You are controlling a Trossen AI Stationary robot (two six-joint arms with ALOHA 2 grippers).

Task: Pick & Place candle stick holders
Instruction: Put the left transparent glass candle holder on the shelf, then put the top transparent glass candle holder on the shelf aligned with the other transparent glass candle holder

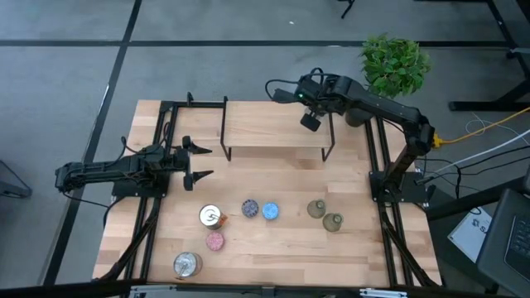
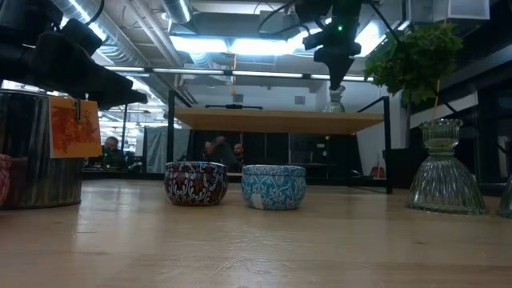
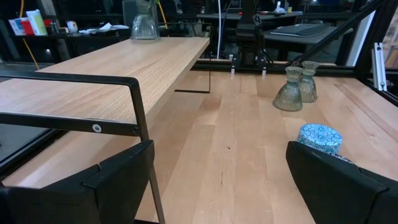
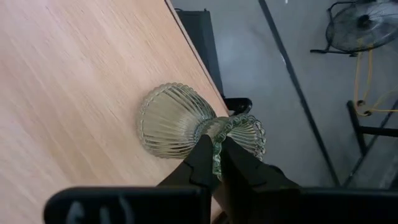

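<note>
The right gripper (image 4: 216, 163) pinches the rim of a ribbed olive-green glass holder (image 4: 177, 121) at the raised wooden shelf's (image 1: 273, 124) right edge. The left gripper (image 1: 201, 161) waits spread wide, left of the shelf.

No text, label or number can be read.

The right gripper (image 4: 216, 163) hangs above the raised wooden shelf (image 1: 273, 132), fingers pinched on a glass holder's rim (image 4: 239, 134). The left gripper (image 1: 201, 161) waits left of that shelf, fingers spread wide.
</note>
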